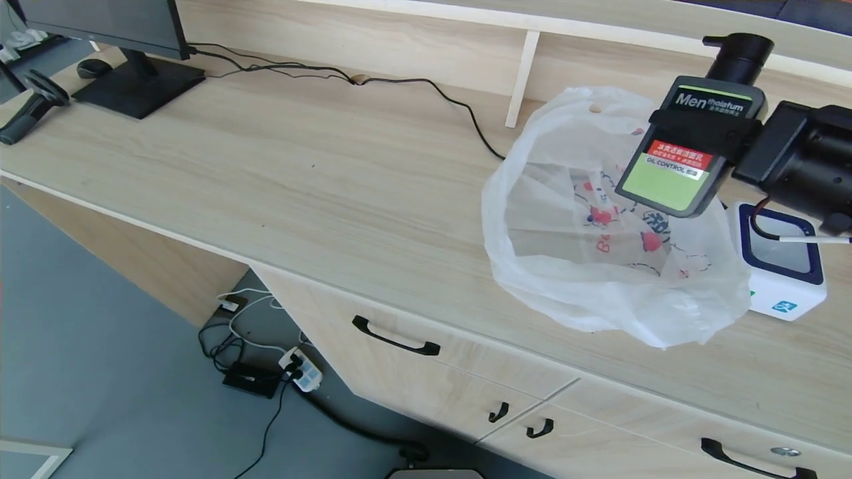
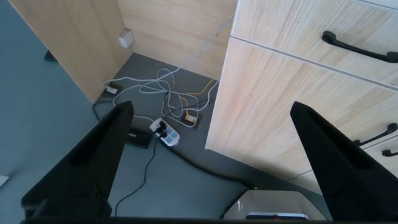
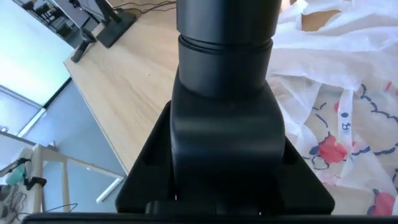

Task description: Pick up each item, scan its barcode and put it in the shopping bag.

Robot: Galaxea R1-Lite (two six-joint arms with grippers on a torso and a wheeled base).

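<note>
— Pale wood worktop [image 1: 299, 173] everywhere, fine. Where is the item?

— The bottle [image 1: 689, 150] is in my right pincer [image 1: 699, 128], which is clamped across its middle. It hangs above the shopping bag [image 1: 532, 279], over the bag's far right rim, tilted with the label face up.

— Why hold it there?

— The bag lies slumped on the worktop with its mouth gaping upward, so anything released above it should fall in. I gripped the bottle around the waist to leave both ends free. I'd judge that suits showing a barcode as well as dropping the bottle.

— And the scanner?

— The scanner [image 1: 785, 266] sits just right of the bag, against its plastic, window up. The bottle is nearer the bag's mouth than that window, so I take this for the bagging step. I can't tell whether the code was read.

— Your other arm?

— The left pincer [image 2: 211, 109] is spread wide and holds nothing. It hangs well below and away from the bag, in front of the drawers [image 2: 311, 56], over cables [image 2: 168, 87] on the floor. Down there it can't snag the plastic.
</note>
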